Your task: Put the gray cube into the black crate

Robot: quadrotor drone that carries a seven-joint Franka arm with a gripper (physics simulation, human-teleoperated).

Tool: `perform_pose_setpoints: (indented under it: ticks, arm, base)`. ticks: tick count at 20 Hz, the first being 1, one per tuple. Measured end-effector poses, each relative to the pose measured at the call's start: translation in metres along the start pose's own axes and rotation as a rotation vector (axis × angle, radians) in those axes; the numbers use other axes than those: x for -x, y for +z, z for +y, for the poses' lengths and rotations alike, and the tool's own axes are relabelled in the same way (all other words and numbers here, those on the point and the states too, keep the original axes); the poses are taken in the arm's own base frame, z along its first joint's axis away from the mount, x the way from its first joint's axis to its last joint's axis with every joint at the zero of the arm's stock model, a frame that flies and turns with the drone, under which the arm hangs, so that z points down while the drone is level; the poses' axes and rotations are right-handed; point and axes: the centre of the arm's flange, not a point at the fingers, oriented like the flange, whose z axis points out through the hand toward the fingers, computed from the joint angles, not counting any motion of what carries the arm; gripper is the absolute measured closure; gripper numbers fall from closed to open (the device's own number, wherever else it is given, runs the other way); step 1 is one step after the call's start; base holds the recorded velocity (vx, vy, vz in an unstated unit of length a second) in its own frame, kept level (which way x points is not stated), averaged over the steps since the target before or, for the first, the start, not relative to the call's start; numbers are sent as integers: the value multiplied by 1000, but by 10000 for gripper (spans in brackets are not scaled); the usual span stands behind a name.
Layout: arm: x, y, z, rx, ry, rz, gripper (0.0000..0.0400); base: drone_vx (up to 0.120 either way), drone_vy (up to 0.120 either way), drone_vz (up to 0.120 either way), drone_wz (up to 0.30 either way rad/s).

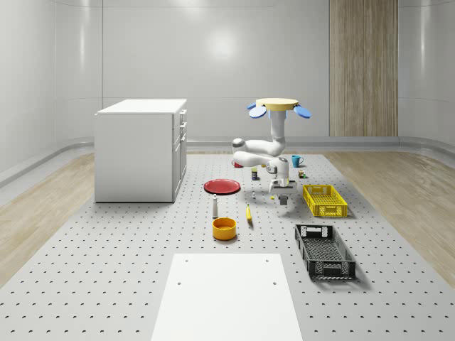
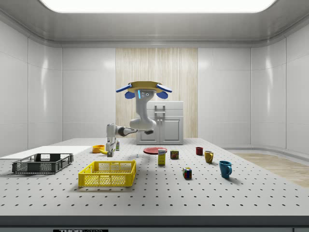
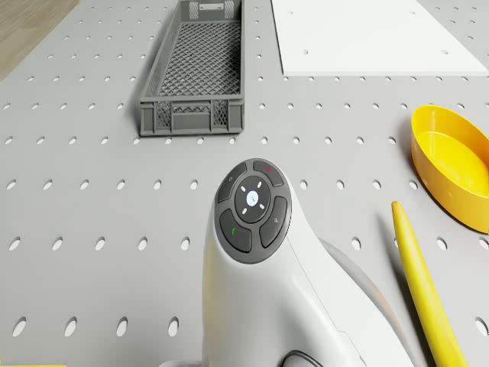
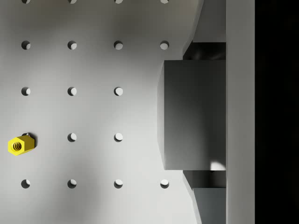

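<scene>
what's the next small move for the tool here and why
Probably carry the gray cube toward the black crate. In the wrist view the cube sits between the tool's fingers, seemingly gripped and off the table. The drone hovers beside the yellow crate, and the tool hangs short of the black crate, which lies nearer the camera in the whole-scene view.

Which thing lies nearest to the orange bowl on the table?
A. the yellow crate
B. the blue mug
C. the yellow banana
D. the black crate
C: in the whole-scene view the yellow banana lies just beside the orange bowl, while both crates and the mug sit clearly farther off.
</scene>
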Motion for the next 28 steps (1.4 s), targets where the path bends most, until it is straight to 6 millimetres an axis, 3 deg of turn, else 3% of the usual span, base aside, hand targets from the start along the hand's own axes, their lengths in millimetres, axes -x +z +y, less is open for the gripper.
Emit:
perform_pose_setpoints:
  ticks: [9, 24, 28]
  arm:
    - [0, -8, 0, 0, 0, 0, 150]
    - [0, -9, 0, 0, 0, 0, 150]
    - [0, -9, 0, 0, 0, 0, 150]
  base:
    - [120, 120, 116, 0]
    - [120, 120, 0, 0]
    - [120, 20, 0, 0]
